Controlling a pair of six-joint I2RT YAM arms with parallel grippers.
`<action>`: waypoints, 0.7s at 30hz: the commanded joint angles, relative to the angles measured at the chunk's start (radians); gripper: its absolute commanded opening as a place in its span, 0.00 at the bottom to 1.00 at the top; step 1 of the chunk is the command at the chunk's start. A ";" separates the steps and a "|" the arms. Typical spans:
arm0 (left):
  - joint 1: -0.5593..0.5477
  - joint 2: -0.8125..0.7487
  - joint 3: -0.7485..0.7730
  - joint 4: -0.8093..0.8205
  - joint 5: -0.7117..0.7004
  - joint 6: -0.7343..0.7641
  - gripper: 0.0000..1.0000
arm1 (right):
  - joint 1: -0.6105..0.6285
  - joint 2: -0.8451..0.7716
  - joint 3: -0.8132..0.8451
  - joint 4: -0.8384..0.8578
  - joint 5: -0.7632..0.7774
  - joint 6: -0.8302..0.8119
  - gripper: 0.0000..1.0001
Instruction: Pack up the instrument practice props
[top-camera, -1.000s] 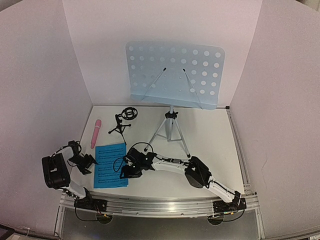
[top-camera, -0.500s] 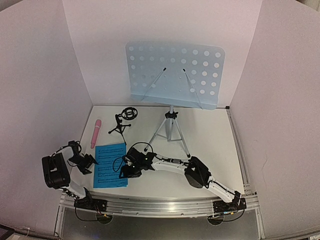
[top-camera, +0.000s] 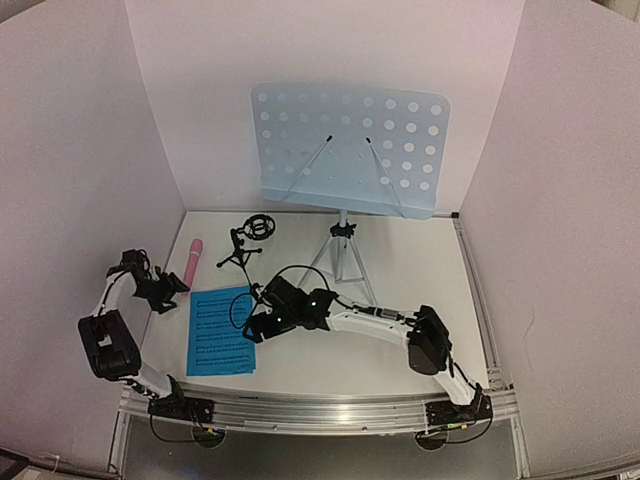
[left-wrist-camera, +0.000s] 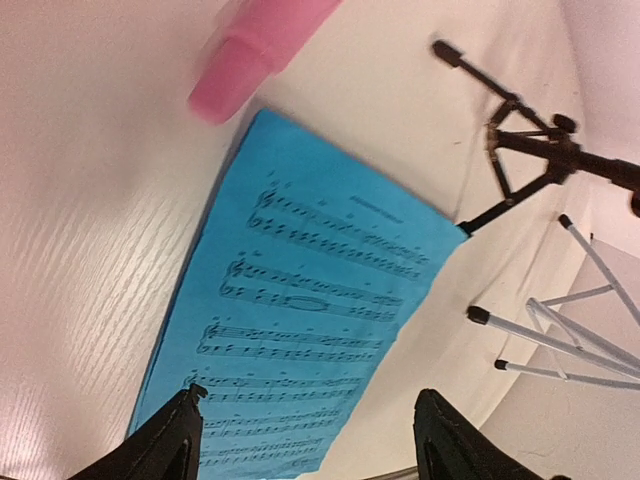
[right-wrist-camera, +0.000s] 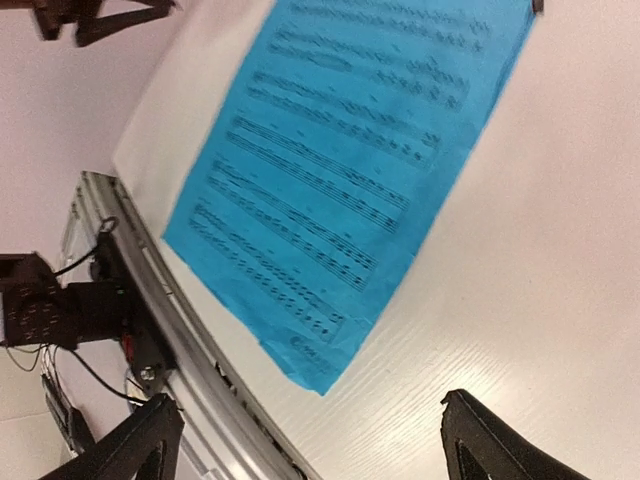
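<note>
The blue sheet-music pages (top-camera: 221, 330) lie flat on the near left of the white surface (top-camera: 420, 270), printed staves facing up, with their near edge close to the metal rail (right-wrist-camera: 140, 290) at the front. The pink stick microphone (top-camera: 192, 267) lies just beyond their far left corner, running lengthwise away from the arms; whether its near end touches the paper cannot be told. The small black tripod mic stand (top-camera: 245, 242) stands upright behind the pages' far right corner, ring mount at its top; the left wrist view shows one of its feet right at that corner. The pale perforated music stand (top-camera: 350, 150) rises further back at centre on its silver tripod, well clear of the pages, with its desk tilted towards the camera. The left gripper (left-wrist-camera: 310, 420) sits at the left of the pages near the microphone's near end; its fingers (left-wrist-camera: 165, 445) are spread wide with nothing between them. The right gripper (right-wrist-camera: 310, 420) hangs above the pages' right edge, arm stretched across from the right base; its fingers (right-wrist-camera: 500, 445) are likewise wide apart and hold nothing, with the blue paper and bare surface showing below.
</note>
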 joint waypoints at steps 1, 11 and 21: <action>0.000 -0.096 0.159 -0.043 0.067 0.096 0.72 | 0.003 -0.194 -0.063 0.004 0.014 -0.148 0.90; -0.241 -0.301 0.189 0.268 0.195 0.233 0.69 | -0.039 -0.571 -0.473 -0.001 0.150 -0.280 0.94; -0.679 -0.315 0.059 0.862 0.191 0.367 0.73 | -0.214 -0.854 -0.768 0.006 0.196 -0.240 0.95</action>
